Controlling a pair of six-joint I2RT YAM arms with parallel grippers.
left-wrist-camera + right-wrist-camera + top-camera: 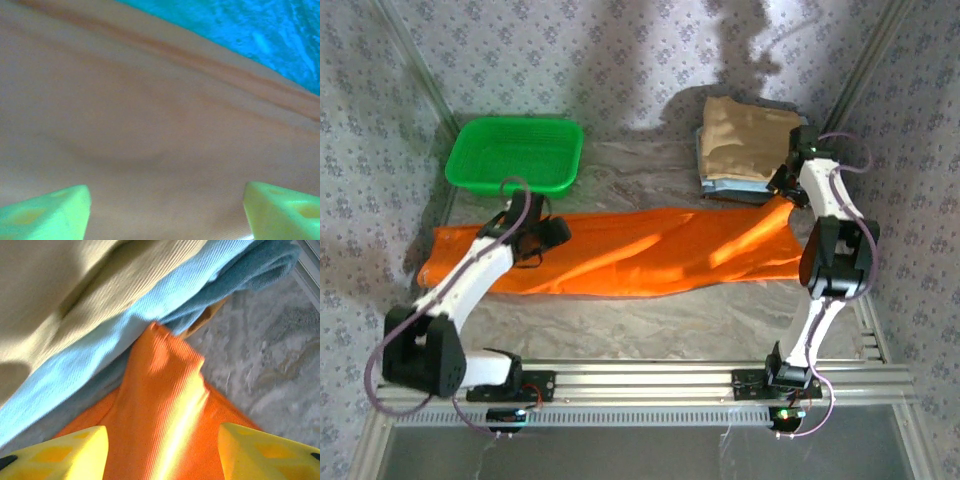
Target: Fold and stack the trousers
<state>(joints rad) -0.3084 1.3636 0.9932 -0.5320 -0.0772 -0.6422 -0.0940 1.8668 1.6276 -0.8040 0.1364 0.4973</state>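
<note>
the trousers lie stretched across the counter in a long loose band, not yet folded. their right end is bunched against the blue garments under the tan garment. the right hand hangs over that end with its fingers spread; a ridge of orange cloth stands between them, pinched by neither. the left hand moves well above the left part of the band, also spread, with nothing in it.

risks, as i judge them:
- the right hand is so near the pile that closing here could catch blue cloth along with orange, and a pull would then drag or topple the pile.
- a thin pinch on the ridge alone may slip off such soft fabric.
- the band looks twisted mid-length, so lifting one end while the other lies free could set a crooked fold.

count: one pair of trousers, one tan garment, two blue layers as far as i can tell, one green basket, two hands.
</note>
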